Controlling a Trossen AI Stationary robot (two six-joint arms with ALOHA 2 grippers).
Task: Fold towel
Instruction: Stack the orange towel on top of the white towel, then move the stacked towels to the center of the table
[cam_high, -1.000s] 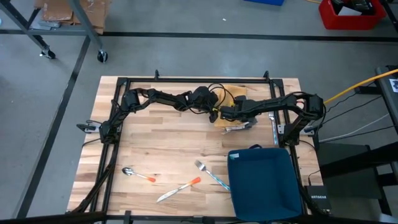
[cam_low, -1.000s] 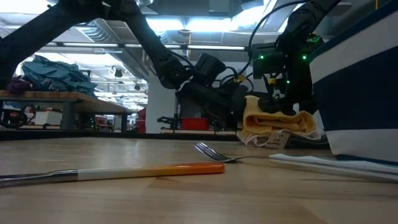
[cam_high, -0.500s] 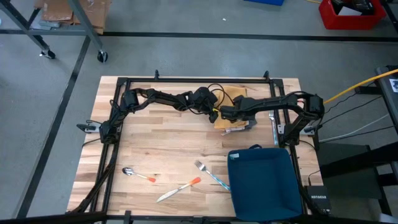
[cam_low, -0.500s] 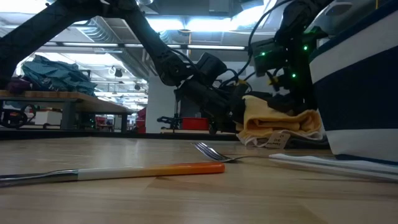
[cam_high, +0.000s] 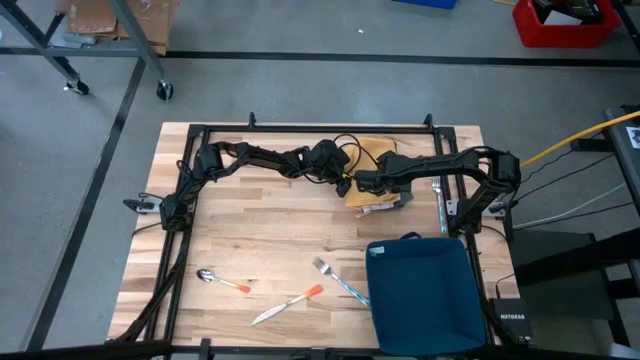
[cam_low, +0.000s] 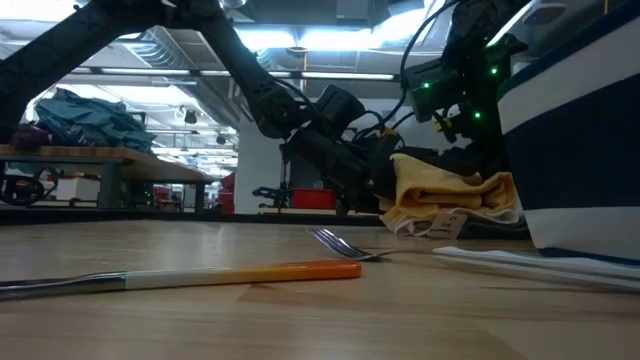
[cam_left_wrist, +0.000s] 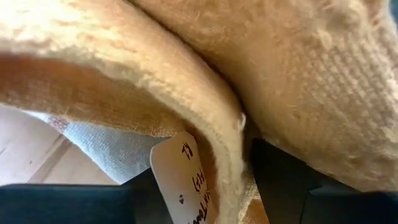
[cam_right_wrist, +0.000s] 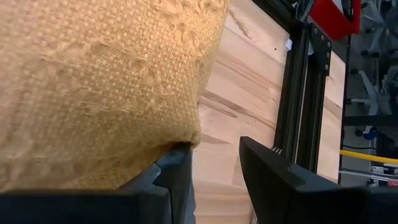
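The wooden table (cam_high: 250, 230) carries a dark blue bin (cam_high: 425, 295) at its near right corner and cutlery along the near edge: a spoon (cam_high: 222, 281), a knife (cam_high: 288, 304) and a fork (cam_high: 338, 279). The yellow towel (cam_high: 377, 150) lies at the far centre-right of the table, bunched into a low stack with a paper tag (cam_low: 443, 226) showing at its near edge.

Both arms meet over the towel. The left gripper (cam_high: 347, 184) sits at the towel's left edge. In the left wrist view a thick fold of cloth and the tag lie between its fingers; whether the jaws are pinching the cloth cannot be told. The right gripper (cam_high: 362, 183) reaches in from the right. Its fingers (cam_right_wrist: 277, 171) stand partly apart at the cloth's edge, and a grip cannot be confirmed.

Judged step: a fold is in progress, with the left tool at the left edge of the stack and the right tool toward its right side.

Next move calls for a firm pinch on the cloth by both grippers, then an even carry across the towel so the layers align.
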